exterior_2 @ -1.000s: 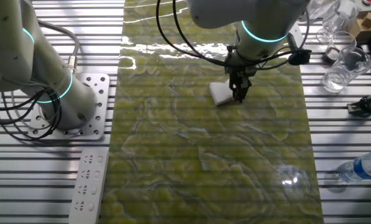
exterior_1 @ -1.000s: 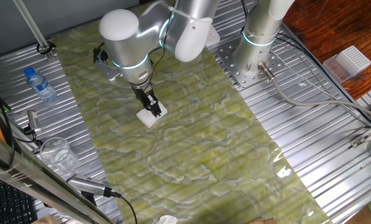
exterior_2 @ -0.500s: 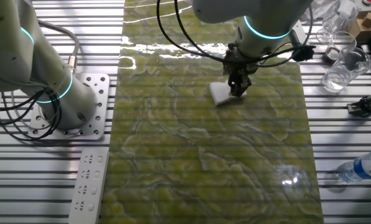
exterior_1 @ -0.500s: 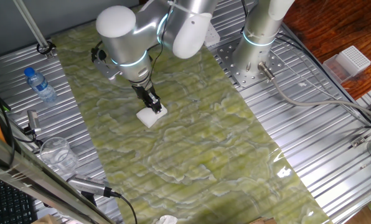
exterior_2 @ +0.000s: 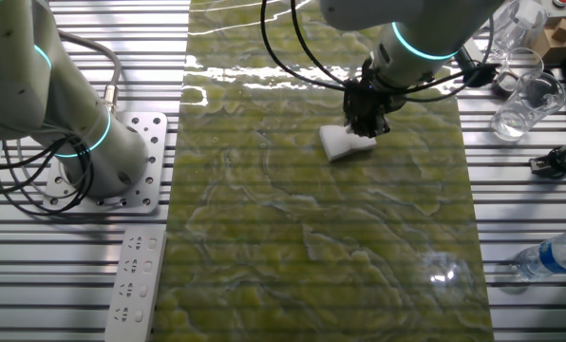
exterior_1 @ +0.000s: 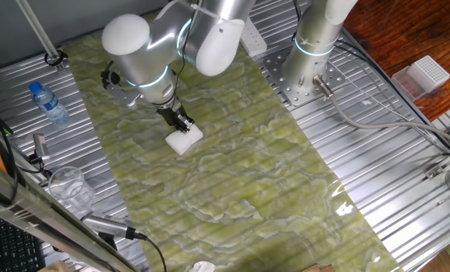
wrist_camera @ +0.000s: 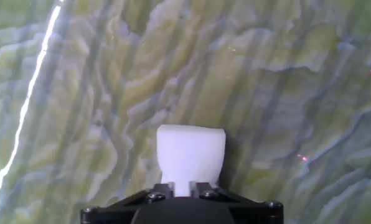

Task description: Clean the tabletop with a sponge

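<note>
Sponge (wrist_camera: 190, 155) sits pinched in the gripper (wrist_camera: 187, 185), pressed on the tabletop (wrist_camera: 285, 74).

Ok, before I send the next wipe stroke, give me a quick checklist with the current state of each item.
1. Grip: hand is closed on the sponge, pinching its near end. Ok.
2. Contact: sponge appears to rest on the tabletop; pressing force cannot tell.
3. Sponge placement: it sits well inside the sheet, away from both long edges. Ok.
4. Path ahead: hand view shows only bare marbled surface beyond the sponge. Ok.
5. Nearby items: plastic cups and water bottle stand off the sheet on the ribbed panels. Ok.
6. Dirt left to wipe: cannot tell against the pattern.
</note>
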Robot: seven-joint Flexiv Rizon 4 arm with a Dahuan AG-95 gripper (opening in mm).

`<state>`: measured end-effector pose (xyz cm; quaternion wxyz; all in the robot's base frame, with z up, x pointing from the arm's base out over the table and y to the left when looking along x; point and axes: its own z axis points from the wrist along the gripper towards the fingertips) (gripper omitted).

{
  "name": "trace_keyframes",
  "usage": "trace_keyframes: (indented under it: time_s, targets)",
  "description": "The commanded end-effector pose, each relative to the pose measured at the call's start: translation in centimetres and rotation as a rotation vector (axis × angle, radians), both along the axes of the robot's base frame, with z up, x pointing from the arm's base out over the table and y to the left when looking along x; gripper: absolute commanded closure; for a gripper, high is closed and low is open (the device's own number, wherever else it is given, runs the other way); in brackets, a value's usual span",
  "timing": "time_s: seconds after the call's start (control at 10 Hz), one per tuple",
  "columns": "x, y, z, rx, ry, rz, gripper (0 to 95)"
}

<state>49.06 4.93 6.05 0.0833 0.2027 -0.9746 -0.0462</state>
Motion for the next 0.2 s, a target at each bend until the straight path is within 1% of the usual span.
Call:
trace_keyframes:
  time_s: [0.1,0.2]
  targets:
    - [-0.15,0.03,0.20,0.015,-0.007,0.049,95.0]
    - [-0.19,0.04,0.25,0.017,-0.007,0.065,95.0]
